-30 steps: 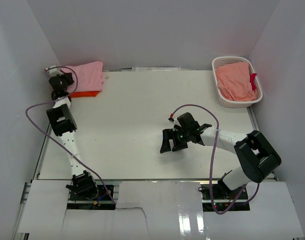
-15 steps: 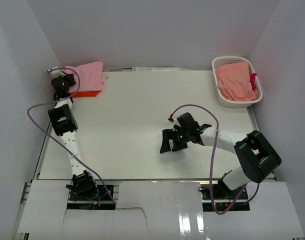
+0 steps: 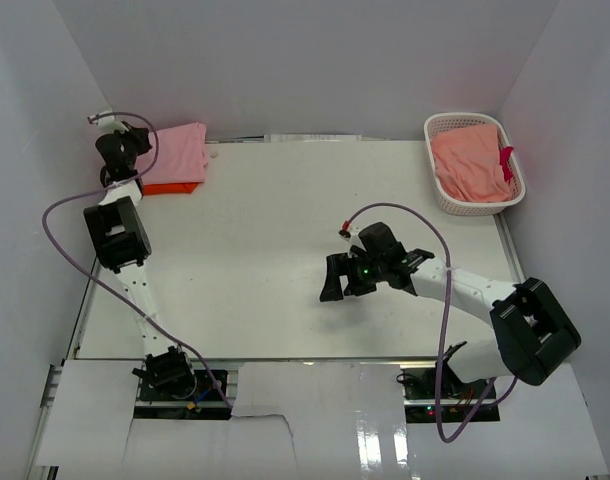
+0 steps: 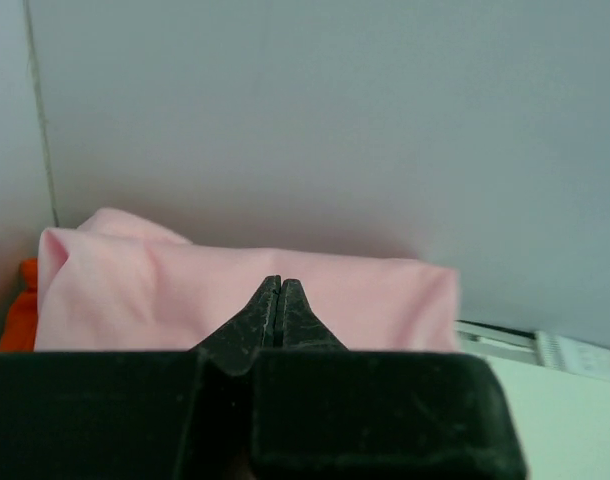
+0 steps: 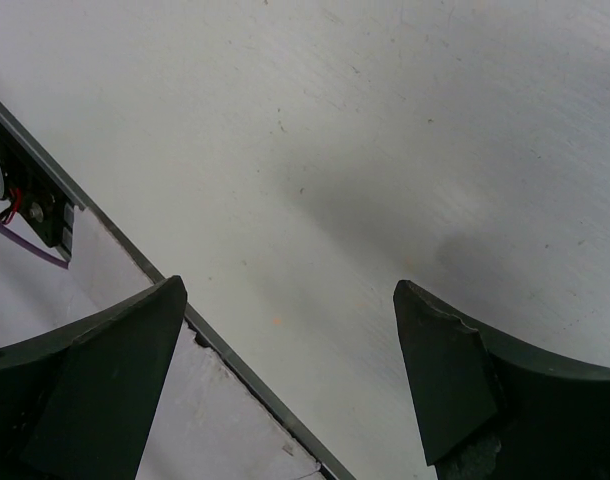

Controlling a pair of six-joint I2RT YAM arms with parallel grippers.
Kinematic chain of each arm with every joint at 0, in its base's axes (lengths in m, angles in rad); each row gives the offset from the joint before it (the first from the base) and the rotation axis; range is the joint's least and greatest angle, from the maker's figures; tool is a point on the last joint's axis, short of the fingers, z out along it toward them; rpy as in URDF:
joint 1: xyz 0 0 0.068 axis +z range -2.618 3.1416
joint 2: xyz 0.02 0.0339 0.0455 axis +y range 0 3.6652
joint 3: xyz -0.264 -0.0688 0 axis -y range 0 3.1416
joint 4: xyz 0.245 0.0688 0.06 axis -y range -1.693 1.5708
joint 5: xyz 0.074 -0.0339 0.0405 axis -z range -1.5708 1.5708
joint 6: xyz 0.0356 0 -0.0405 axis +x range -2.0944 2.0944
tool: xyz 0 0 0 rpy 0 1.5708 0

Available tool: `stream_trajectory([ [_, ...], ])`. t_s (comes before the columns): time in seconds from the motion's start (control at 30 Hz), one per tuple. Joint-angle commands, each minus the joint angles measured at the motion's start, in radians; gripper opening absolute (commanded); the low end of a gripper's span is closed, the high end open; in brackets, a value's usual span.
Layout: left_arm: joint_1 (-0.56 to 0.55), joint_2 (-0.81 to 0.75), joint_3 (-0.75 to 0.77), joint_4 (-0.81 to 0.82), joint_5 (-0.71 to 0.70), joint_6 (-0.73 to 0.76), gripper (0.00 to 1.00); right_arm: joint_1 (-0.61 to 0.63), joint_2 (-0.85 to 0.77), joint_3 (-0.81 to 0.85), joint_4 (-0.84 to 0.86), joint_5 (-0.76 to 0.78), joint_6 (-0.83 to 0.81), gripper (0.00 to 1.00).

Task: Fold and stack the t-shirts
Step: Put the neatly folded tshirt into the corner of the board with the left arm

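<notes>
Left wrist view: left gripper [image 4: 278, 292] is fully closed. The fingertips are pressed flat together with no cloth or anything else pinched between them. Straight past the tips lies the pink t-shirt [image 4: 375, 300], folded into a flattish block with a soft bulge at its upper left. Can't tell whether the tips touch the cloth or hang just short of it. The orange t-shirt [image 4: 21, 300] shows only as a sliver at the pink one's left end, lower down. The grey back wall [image 4: 335, 120] is right behind both.

Top external: that stack sits in the far left corner of the table [image 3: 245, 220], pink on top, with the orange edge sticking out along the near side. The left arm [image 3: 115, 235] reaches up the table's left edge, with the wrist at the stack's left end.

Right gripper [image 5: 285, 290]: jaws are spread wide with nothing between them, only bare white tabletop under the gap. The table's near edge cuts diagonally across the lower left of the right wrist view. From above, this gripper hangs over the middle-right of the table, well apart from the stack.

White lattice basket [image 3: 443, 195] is in the far right corner. It holds a salmon-coloured cloth [image 3: 470, 165] with a small red thing [image 3: 506, 160] at the cloth's right side.
</notes>
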Motion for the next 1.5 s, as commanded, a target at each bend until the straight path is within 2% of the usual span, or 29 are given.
stream_trajectory([
  [0.0, -0.008, -0.235, -0.105, 0.023, 0.023, -0.035, 0.0, 0.005, -0.053, 0.004, -0.021, 0.023, -0.028, 0.9],
  [0.07, -0.013, -0.301, -0.203, 0.013, 0.054, -0.042, 0.0, 0.005, -0.082, 0.004, -0.032, 0.023, -0.032, 0.91],
  [0.1, -0.013, -0.383, -0.25, 0.012, 0.046, -0.058, 0.0, 0.007, -0.102, 0.004, -0.035, 0.023, -0.042, 0.9],
  [0.2, -0.014, -0.558, -0.489, 0.011, 0.052, -0.099, 0.0, 0.008, -0.137, 0.009, -0.059, 0.023, -0.061, 0.9],
  [0.33, -0.019, -0.755, -0.649, -0.027, 0.089, -0.117, 0.0, 0.007, -0.183, 0.017, -0.085, 0.035, -0.083, 0.9],
  [0.47, -0.022, -0.967, -0.91, -0.058, 0.133, -0.186, 0.0, 0.008, -0.22, 0.032, -0.113, 0.031, -0.1, 0.9],
  [0.5, -0.031, -1.047, -0.945, -0.07, 0.149, -0.208, 0.0, 0.01, -0.224, 0.035, -0.124, 0.032, -0.103, 0.9],
  [0.6, -0.086, -1.161, -1.051, -0.17, 0.145, -0.2, 0.0, 0.008, -0.247, 0.047, -0.15, 0.038, -0.115, 0.9],
  [0.7, -0.183, -1.303, -1.081, -0.415, 0.045, -0.153, 0.0, 0.008, -0.264, 0.058, -0.171, 0.043, -0.124, 0.9],
  [0.8, -0.246, -1.43, -1.113, -0.518, 0.019, -0.154, 0.0, 0.008, -0.277, 0.055, -0.174, 0.046, -0.124, 0.9],
  [0.97, -0.283, -1.64, -1.24, -0.665, 0.063, -0.185, 0.0, 0.008, -0.28, 0.046, -0.176, 0.032, -0.129, 0.9],
  [1.17, -0.289, -1.708, -1.266, -0.825, 0.193, -0.133, 0.0, 0.008, -0.307, 0.034, -0.182, 0.042, -0.154, 0.9],
  [1.27, -0.289, -1.726, -1.286, -0.848, 0.271, -0.11, 0.07, 0.008, -0.326, 0.023, -0.17, 0.04, -0.163, 0.9],
  [1.33, -0.289, -1.735, -1.303, -0.847, 0.318, -0.102, 0.16, 0.008, -0.341, 0.017, -0.162, 0.04, -0.167, 0.9],
  [1.37, -0.289, -1.738, -1.309, -0.839, 0.327, -0.104, 0.25, 0.01, -0.344, 0.017, -0.161, 0.045, -0.169, 0.9],
  [1.43, -0.291, -1.745, -1.323, -0.825, 0.341, -0.104, 0.57, 0.008, -0.369, 0.014, -0.154, 0.052, -0.181, 0.9],
  [1.47, -0.289, -1.746, -1.325, -0.822, 0.344, -0.101, 0.62, 0.008, -0.375, 0.014, -0.148, 0.057, -0.186, 0.9],
])
